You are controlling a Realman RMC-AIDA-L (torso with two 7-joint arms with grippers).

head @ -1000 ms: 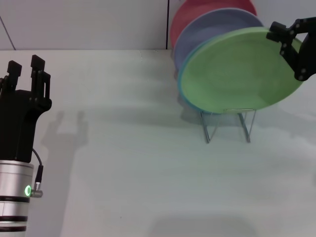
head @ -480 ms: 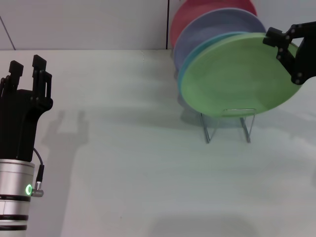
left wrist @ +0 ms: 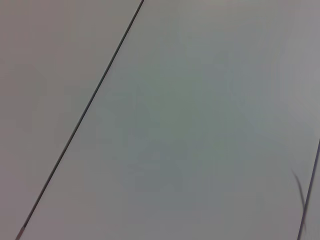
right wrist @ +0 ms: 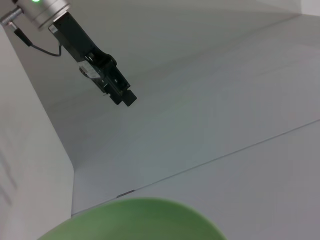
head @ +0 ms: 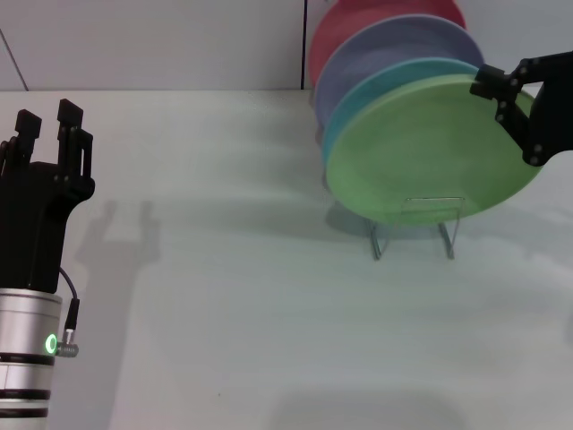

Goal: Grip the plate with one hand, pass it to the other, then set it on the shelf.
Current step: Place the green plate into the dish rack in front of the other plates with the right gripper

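Observation:
The light green plate [head: 421, 152] stands tilted on edge at the front of the silver wire shelf [head: 445, 235], its lower rim behind a wire loop. It leans against a turquoise-blue plate [head: 369, 90]. My right gripper [head: 494, 88] is shut on the green plate's upper right rim. The plate's rim also shows in the right wrist view [right wrist: 135, 220]. My left gripper [head: 49, 130] is open and empty, held about level at the far left, well away from the shelf. It also shows in the right wrist view [right wrist: 125, 97].
A lavender plate [head: 394, 45] and a red plate [head: 340, 31] stand in the shelf behind the turquoise one. The pale table [head: 224, 296] runs to a wall at the back. The left wrist view shows only bare surface.
My right gripper has moved the green plate slightly left and down, so it stands lower in the shelf and more of the turquoise plate shows behind it. The left arm has not moved.

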